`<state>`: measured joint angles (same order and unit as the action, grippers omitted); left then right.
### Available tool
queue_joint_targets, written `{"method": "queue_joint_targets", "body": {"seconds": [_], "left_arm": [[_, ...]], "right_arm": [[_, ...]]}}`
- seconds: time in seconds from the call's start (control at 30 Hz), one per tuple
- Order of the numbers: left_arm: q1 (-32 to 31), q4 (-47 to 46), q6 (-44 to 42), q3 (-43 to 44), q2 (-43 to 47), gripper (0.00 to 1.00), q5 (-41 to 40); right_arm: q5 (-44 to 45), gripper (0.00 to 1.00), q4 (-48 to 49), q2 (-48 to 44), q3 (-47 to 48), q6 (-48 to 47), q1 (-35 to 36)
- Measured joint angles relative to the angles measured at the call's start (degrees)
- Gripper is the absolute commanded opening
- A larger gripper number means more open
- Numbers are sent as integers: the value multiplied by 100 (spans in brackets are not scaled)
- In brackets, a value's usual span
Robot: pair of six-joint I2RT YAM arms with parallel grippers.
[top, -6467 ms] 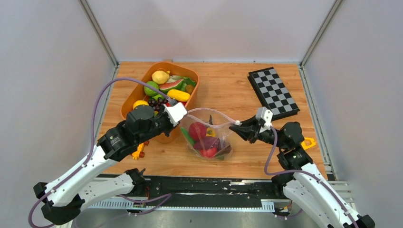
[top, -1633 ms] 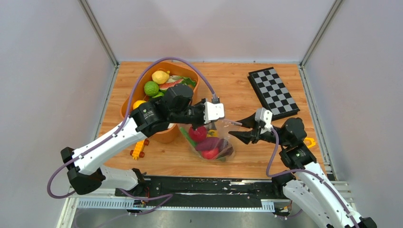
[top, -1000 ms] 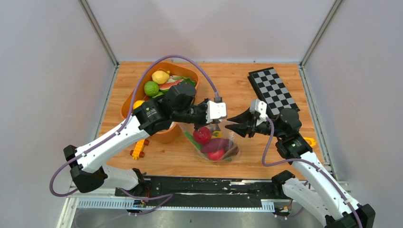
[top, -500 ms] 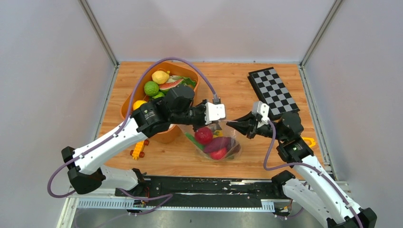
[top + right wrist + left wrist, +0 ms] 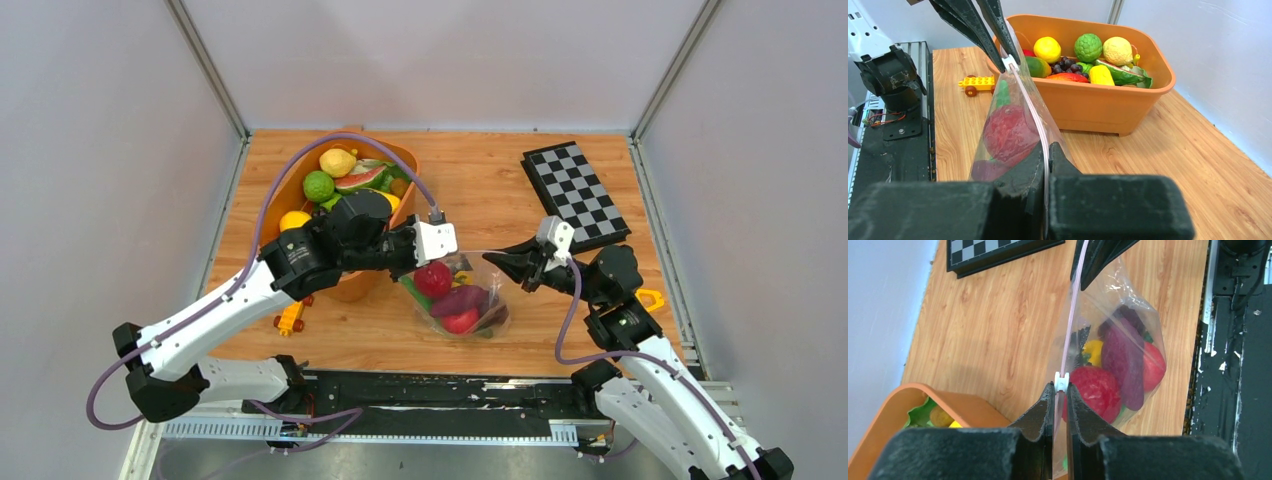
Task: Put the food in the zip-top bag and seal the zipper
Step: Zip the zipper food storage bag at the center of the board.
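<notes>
The clear zip-top bag (image 5: 462, 300) hangs between both grippers just above the table. It holds red (image 5: 433, 278), purple (image 5: 462, 300), yellow and green toy food. My left gripper (image 5: 428, 262) is shut on the zipper (image 5: 1071, 315) right behind its small white slider (image 5: 1061, 381). My right gripper (image 5: 498, 262) is shut on the zipper's right end (image 5: 1028, 100). The strip runs taut and straight between them. In the right wrist view the right gripper (image 5: 1045, 152) pinches the strip and the left fingers (image 5: 993, 30) stand at the slider (image 5: 1009, 62).
The orange tub (image 5: 285, 190) with more toy fruit stands at the back left, close behind the left arm. A yellow toy car (image 5: 290, 315) lies in front of it. A folded chessboard (image 5: 575, 193) lies at the back right. A small orange piece (image 5: 652, 298) sits by the right arm.
The bag's mouth, open 6.5 s ago, is now drawn flat. My left gripper has slid left along the zipper, away from the right gripper, over the last half second.
</notes>
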<state>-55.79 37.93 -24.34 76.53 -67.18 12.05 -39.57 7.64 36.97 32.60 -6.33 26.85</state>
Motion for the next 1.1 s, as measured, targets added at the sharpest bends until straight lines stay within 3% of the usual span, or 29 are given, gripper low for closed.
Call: {"method": "queue_joint_targets", "body": {"seconds": [0.23, 0.37, 0.47, 0.53, 0.8, 1.1], "left_arm": [[68, 0, 4, -85, 192, 0, -184], [107, 4, 68, -85, 238, 0, -63], [122, -4, 131, -85, 238, 0, 149], [122, -13, 155, -83, 234, 0, 302], [122, -57, 227, 144, -85, 0, 640], [125, -90, 341, 155, -131, 0, 739]], "right_arm": [[-37, 3, -31, -57, 2, -122, 0], [-269, 30, -203, 24, 125, -175, -2], [-466, 49, -868, 350, 734, -341, 24], [-496, 56, -1290, 610, 1233, -533, 96], [-496, 55, -2765, 1403, 2487, -1714, 769], [-243, 38, -3685, 2262, 2907, -2337, 1311]]}}
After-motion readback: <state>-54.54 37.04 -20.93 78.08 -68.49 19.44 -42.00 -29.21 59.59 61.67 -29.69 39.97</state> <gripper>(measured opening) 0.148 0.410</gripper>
